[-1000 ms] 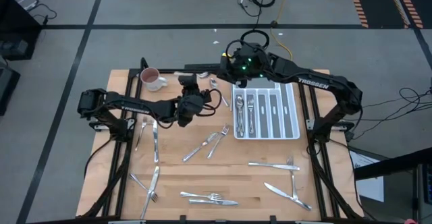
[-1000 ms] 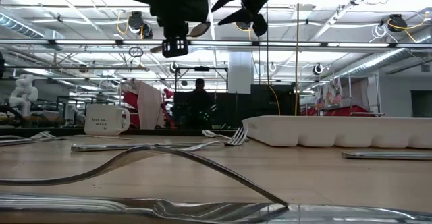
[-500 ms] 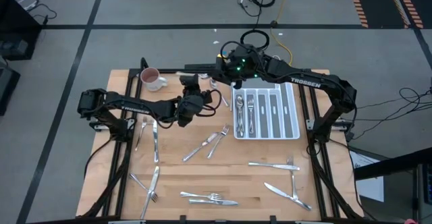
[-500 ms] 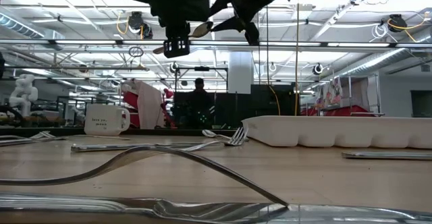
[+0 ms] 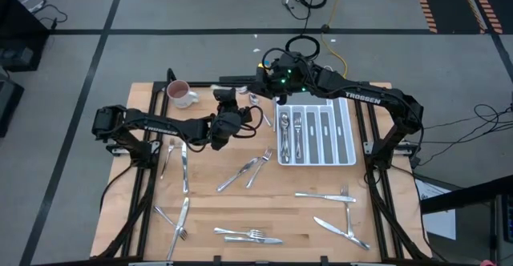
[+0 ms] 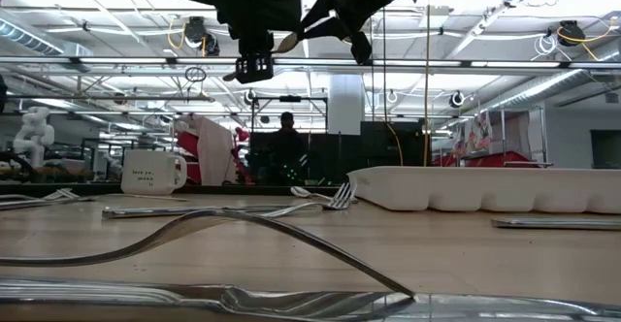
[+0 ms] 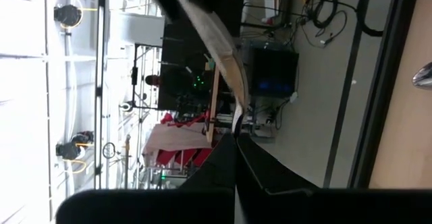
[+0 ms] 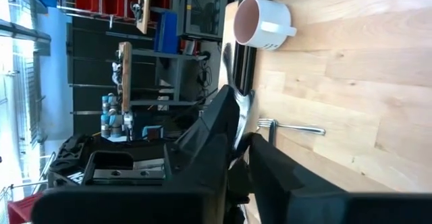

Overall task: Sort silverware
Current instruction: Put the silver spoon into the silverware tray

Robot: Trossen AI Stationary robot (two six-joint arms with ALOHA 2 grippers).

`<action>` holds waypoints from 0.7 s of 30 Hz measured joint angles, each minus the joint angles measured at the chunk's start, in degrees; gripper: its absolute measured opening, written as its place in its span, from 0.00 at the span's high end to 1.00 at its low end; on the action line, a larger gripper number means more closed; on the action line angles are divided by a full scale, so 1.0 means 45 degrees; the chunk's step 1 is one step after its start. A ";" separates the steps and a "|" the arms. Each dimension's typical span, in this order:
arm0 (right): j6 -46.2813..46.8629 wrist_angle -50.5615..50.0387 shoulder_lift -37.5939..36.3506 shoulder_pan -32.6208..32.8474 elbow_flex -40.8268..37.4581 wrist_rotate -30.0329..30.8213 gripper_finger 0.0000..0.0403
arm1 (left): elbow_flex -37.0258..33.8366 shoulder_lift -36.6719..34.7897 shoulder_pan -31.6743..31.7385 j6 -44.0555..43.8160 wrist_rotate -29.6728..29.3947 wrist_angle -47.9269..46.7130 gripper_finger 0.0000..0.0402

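- Above the table's far side, near the white cutlery tray [image 5: 317, 134], the left gripper [image 5: 235, 98] is fully shut on a spoon [image 6: 285, 43].
- Its long axis runs level, the bowl pointing toward the right gripper [image 6: 330, 26].
- The right gripper's fingers [image 8: 223, 126] have closed on the spoon's bowl end.
- Other silverware [image 5: 244, 172] lies scattered on the wood.
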 joint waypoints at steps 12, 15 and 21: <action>-0.0960 -0.0161 0.0010 -0.0010 -0.0005 -0.0063 1.00 | 0.0000 -0.0015 -0.0010 -0.0007 0.0077 0.0010 0.98; -0.0987 -0.0147 0.0010 -0.0015 -0.0005 -0.0158 1.00 | 0.0000 -0.0015 -0.0010 0.0218 0.0429 0.0015 0.94; -0.1226 -0.0045 0.0010 -0.0004 -0.0005 -0.0286 1.00 | 0.0015 -0.0015 -0.0024 0.0415 0.0824 0.0028 0.84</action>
